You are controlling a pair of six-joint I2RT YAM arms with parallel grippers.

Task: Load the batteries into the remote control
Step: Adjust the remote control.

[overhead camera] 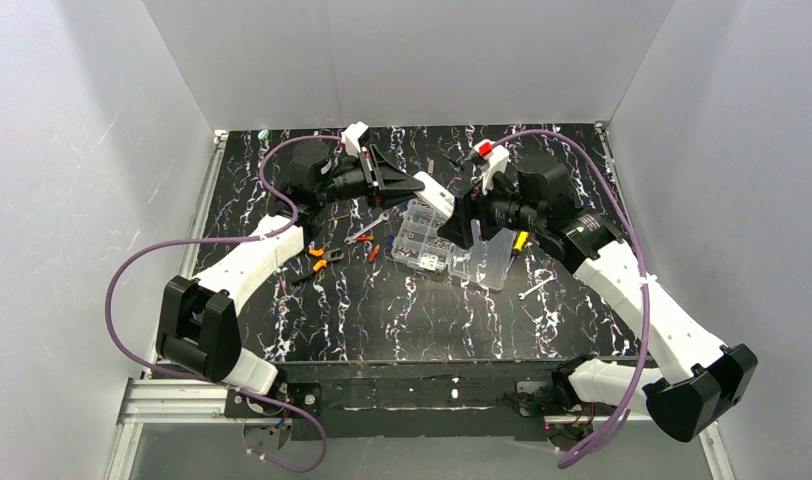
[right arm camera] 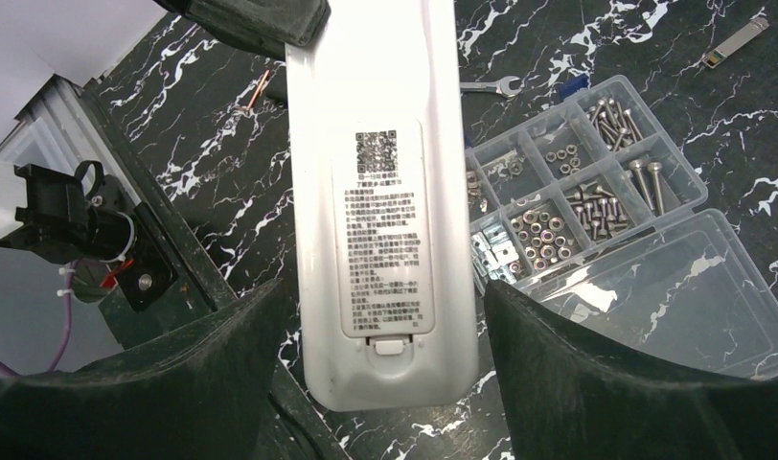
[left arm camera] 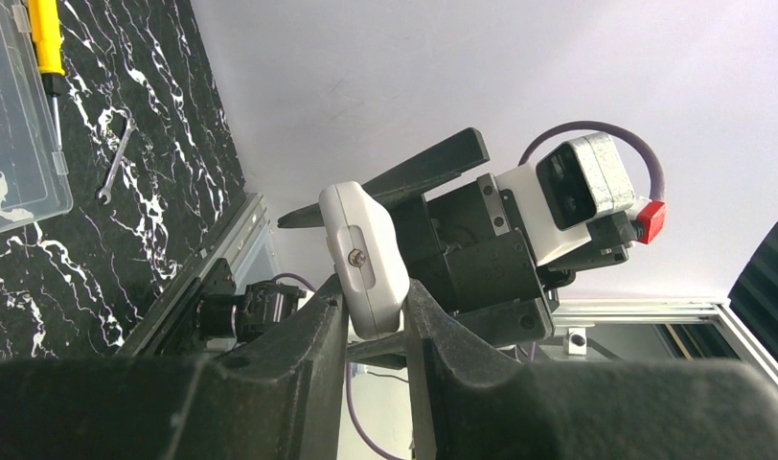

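Remote is up in the air between the arms, over the parts box. Left gripper is pinching one end tight. Right gripper is spread wide around the other end, with a gap on each side. The back cover looks on, so I'd call this the cover-off step. Next up, the right fingers need to work the latch tab. Can't spot any batteries, and the button face is hidden.

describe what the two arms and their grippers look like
The left arm and right arm have white shells with black joints, and a purple cable loops alongside each. The left gripper and right gripper have black wedge-shaped fingers and a white wrist camera. The right one's has a small red block.
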